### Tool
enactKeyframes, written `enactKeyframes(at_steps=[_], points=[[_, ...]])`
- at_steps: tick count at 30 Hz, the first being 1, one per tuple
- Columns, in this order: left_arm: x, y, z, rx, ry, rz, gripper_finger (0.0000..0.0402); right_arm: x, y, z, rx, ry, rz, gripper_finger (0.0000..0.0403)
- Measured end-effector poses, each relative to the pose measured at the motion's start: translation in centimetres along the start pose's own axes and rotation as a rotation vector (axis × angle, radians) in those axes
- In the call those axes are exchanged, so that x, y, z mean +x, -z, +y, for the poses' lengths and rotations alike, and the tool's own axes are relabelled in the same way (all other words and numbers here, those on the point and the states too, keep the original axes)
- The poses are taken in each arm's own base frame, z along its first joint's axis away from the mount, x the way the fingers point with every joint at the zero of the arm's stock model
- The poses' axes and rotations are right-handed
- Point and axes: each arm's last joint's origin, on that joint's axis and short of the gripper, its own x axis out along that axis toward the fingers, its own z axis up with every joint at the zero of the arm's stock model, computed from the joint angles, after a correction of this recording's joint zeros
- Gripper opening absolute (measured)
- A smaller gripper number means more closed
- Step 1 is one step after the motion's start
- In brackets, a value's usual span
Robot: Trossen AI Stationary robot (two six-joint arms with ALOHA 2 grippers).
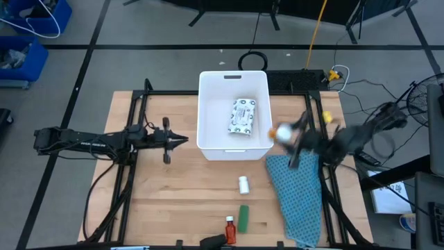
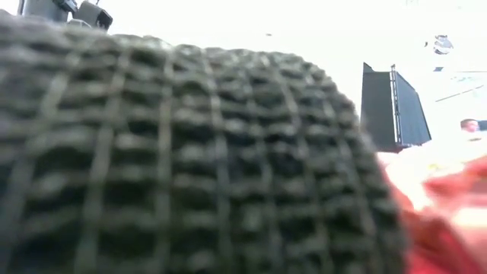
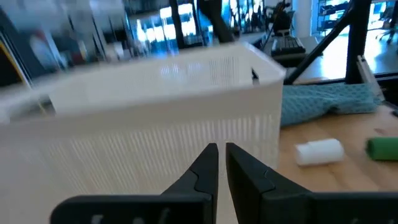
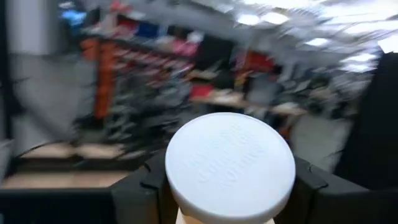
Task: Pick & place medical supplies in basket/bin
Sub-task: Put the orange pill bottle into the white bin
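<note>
My right gripper [image 1: 290, 139], clamped on a round white-capped container [image 4: 230, 165] whose body colour I cannot make out, hangs just off the right wall of the large white plastic rectangular tub [image 1: 208, 111], above the top corner of the teal-blue knitted cloth [image 1: 298, 198]. My left gripper [image 1: 182, 139] waits at the tub's left wall, fingers nearly together and empty. A flat white packet with dark speckled print [image 1: 241, 115] lies inside the tub. Towards the table's near edge lie a small white bottle [image 1: 243, 184], a green stick-shaped box [image 1: 243, 217] and an orange-red bottle [image 1: 229, 228]. Step in hand, as I judge it: carrying to the tub. Next I must bring the container over the rim, lower it and release it clear of the packet
</note>
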Motion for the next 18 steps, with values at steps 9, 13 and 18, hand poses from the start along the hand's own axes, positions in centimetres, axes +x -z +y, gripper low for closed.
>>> enactKeyframes(at_steps=[9, 13, 18], points=[[0.0, -0.2, 0.1, 0.064, -0.035, -0.015, 0.0035, 1.2, 0.1, -5.3, -0.168, 0.190, 0.007, 0.0170], [0.0, -0.2, 0.2, 0.128, -0.063, -0.007, 0.0035, 4.1, 0.5, -6.4, -0.184, 0.183, 0.082, 0.0170], [0.0, -0.2, 0.3, 0.210, -0.102, 0.007, 0.0035, 9.2, 1.1, -8.1, -0.137, 0.039, 0.180, 0.0170]])
